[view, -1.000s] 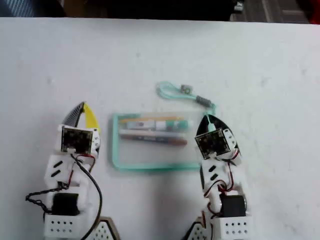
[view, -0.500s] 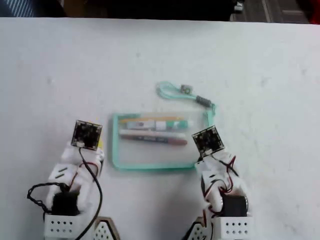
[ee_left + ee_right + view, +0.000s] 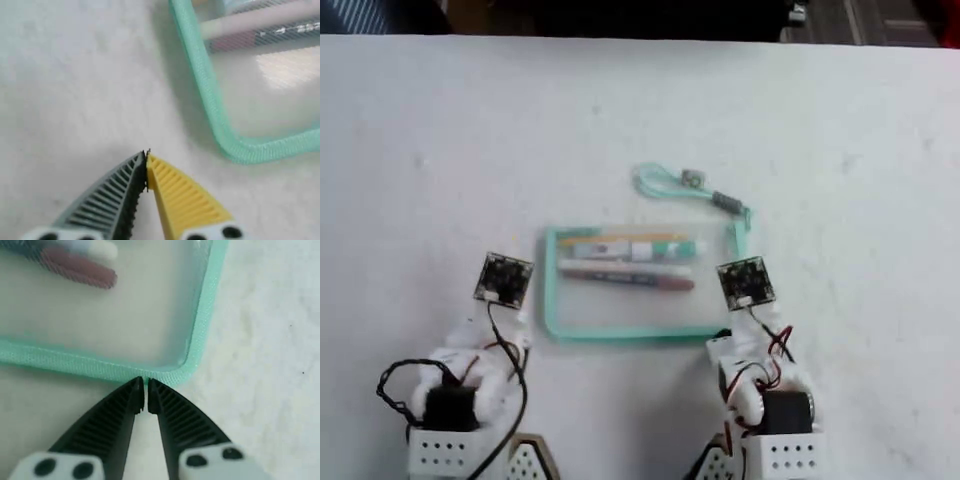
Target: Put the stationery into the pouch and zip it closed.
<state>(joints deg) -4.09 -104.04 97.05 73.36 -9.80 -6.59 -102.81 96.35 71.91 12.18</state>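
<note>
A clear pouch [image 3: 640,310] with a mint-green border lies flat mid-table, with pens [image 3: 630,262] inside along its far side. Its green zipper cord [image 3: 665,185] loops off beyond the far right corner. My left gripper [image 3: 146,172], one finger grey and one yellow, is shut with nothing in it, over bare table just off the pouch's [image 3: 260,100] near left corner. My right gripper [image 3: 145,395], black-fingered, is shut and empty, tips right at the pouch's [image 3: 125,320] near right corner, where a dark red pen [image 3: 77,270] shows inside. Both arms [image 3: 500,280] [image 3: 745,285] sit folded back at the table's near edge.
The white table [image 3: 620,110] spreads wide beyond and to both sides of the pouch. Arm bases and wiring [image 3: 450,400] crowd the near edge.
Both arms have pulled back toward the near edge and folded up; the right gripper has come away from the pouch's right side. The pouch and pens have stayed put.
</note>
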